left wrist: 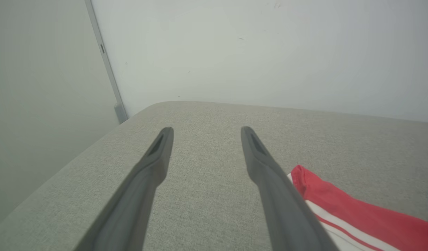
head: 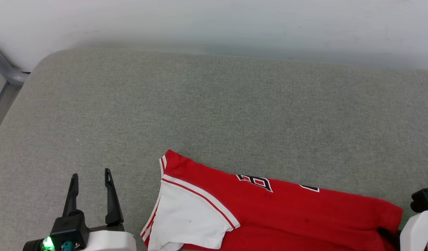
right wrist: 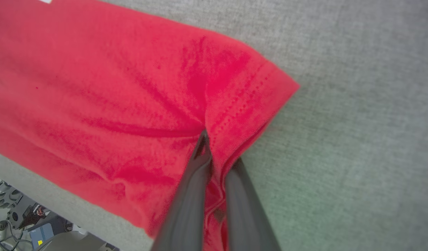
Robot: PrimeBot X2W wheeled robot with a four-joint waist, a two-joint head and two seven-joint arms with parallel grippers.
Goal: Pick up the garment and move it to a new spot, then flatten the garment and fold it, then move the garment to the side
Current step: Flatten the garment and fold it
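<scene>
Your left hand (head: pixel 91 173) sits closest at the lower left of the head view, its two dark fingers spread wide and holding nothing, hovering over bare grey cushion (head: pixel 214 104) just to the left of the shirt (head: pixel 287 212). From the left wrist view you can see the same released hand (left wrist: pixel 207 129) pointing toward the pale wall (left wrist: pixel 235 52), with the red shoulder of the shirt (left wrist: pixel 357 212) lying beside its right finger, not touching it as far as you can tell. The shirt lies stretched across the near edge of the cushion, its white sleeve (head: pixel 189 216) with red striped trim toward your left hand, and black white-outlined lettering (head: pixel 255 181) showing partly along its far fold. Your right hand (head: pixel 388 233) is at the shirt's other end, at the lower right. In the right wrist view that hand (right wrist: pixel 220 147) is clenched on a pinch of the red fabric (right wrist: pixel 113 87) near the hemmed corner, and creases run out from the fingers. Beyond the cushion's near edge in that view you can make out some cables and equipment (right wrist: pixel 22 216) lower down.
</scene>
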